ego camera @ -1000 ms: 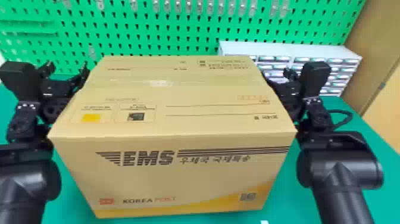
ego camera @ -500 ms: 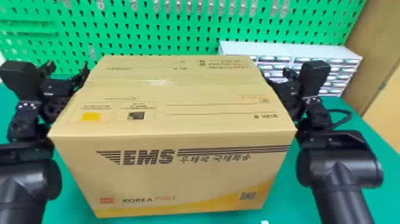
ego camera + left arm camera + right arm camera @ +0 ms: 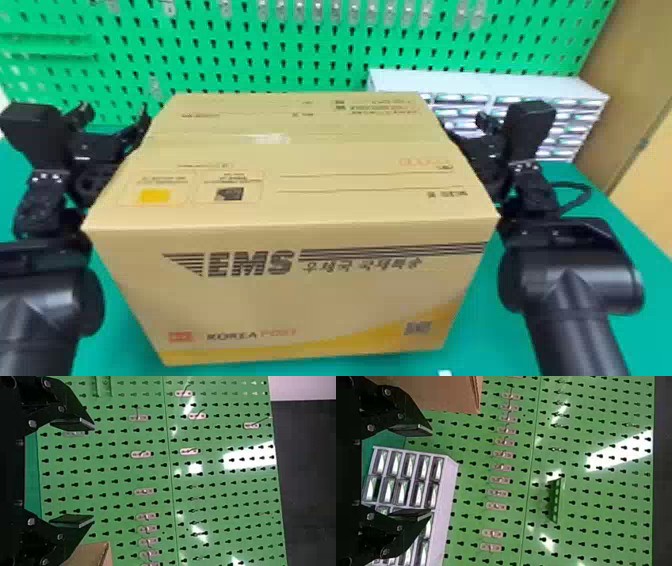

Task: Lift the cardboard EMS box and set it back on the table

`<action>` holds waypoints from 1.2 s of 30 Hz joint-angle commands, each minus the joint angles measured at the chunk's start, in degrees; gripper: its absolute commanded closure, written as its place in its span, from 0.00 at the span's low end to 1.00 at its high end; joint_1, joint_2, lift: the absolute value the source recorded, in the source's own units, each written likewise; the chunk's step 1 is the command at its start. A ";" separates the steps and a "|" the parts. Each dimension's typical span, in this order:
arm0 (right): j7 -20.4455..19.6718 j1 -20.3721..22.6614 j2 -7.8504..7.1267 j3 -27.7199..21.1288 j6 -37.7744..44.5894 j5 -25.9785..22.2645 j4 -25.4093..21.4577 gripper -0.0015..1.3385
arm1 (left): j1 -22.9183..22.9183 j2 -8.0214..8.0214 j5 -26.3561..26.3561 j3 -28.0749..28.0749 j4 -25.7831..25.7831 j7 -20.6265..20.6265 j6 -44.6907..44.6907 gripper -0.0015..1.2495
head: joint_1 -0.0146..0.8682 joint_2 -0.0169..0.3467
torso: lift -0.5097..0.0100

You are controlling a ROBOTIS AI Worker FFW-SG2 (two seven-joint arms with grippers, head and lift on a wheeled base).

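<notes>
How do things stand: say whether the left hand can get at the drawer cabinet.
Probably not: the left hand is left of the EMS box, the drawer cabinet behind its right end, so box and right hand seem in the way.

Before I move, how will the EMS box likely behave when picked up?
The EMS box should be stiff, given its flat walls and straight edges. Its broad, boxy shape probably resists tipping. It is closed, hiding any contents, so weight is a guess.

Cardboard EMS box (image 3: 320,302), tan, closed, upright, printed front facing the head camera, mid-view
</notes>
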 commanded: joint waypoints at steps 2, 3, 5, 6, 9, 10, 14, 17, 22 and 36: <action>0.00 -0.08 0.00 0.14 0.14 0.00 0.08 0.40 | 0.03 0.03 0.10 -0.18 0.00 0.00 0.13 0.35 | 0.78 0.01 | 0.81; 0.00 -0.08 0.00 0.14 0.14 0.00 0.08 0.40 | 0.03 0.03 0.10 -0.09 0.00 0.00 0.13 0.35 | 0.78 0.01 | 0.81; 0.00 -0.08 0.00 0.05 0.22 0.00 0.08 0.40 | 0.03 0.03 0.10 -0.09 0.00 0.00 0.13 0.35 | 0.78 0.01 | 0.81; 0.00 -0.08 0.00 0.05 0.22 -0.09 -0.01 0.40 | 0.03 0.03 0.10 -0.09 0.00 0.00 0.13 0.35 | 0.78 0.01 | 0.81; 0.00 -0.17 0.00 0.31 0.49 0.00 0.17 0.40 | 0.21 -0.06 0.37 -0.01 0.00 0.09 0.13 0.35 | 0.78 0.01 | 0.81; 0.00 -0.25 0.00 0.40 0.49 0.00 0.34 0.40 | 0.21 0.03 0.54 0.08 0.00 0.17 0.13 0.35 | 0.78 0.01 | 0.81; 0.00 -0.08 -0.09 0.14 0.49 -0.09 0.96 0.40 | 0.47 -0.06 0.54 -0.09 0.71 0.26 0.31 0.35 | 0.78 0.01 | 0.81; 0.00 0.10 -0.09 -0.13 -0.48 -0.79 2.28 0.40 | 1.00 -0.06 1.24 -0.09 1.23 0.26 0.31 0.35 | 0.78 0.01 | 0.81; 0.00 0.80 -0.18 -0.39 -1.27 -1.32 4.47 0.40 | 1.79 -0.06 1.24 -0.27 2.02 0.35 0.31 0.35 | 0.78 0.01 | 0.81; 0.00 1.15 -1.76 1.72 -1.97 -2.81 9.40 0.40 | 2.67 -0.06 2.04 -0.62 6.42 0.35 -0.75 0.35 | 0.78 0.01 | 0.81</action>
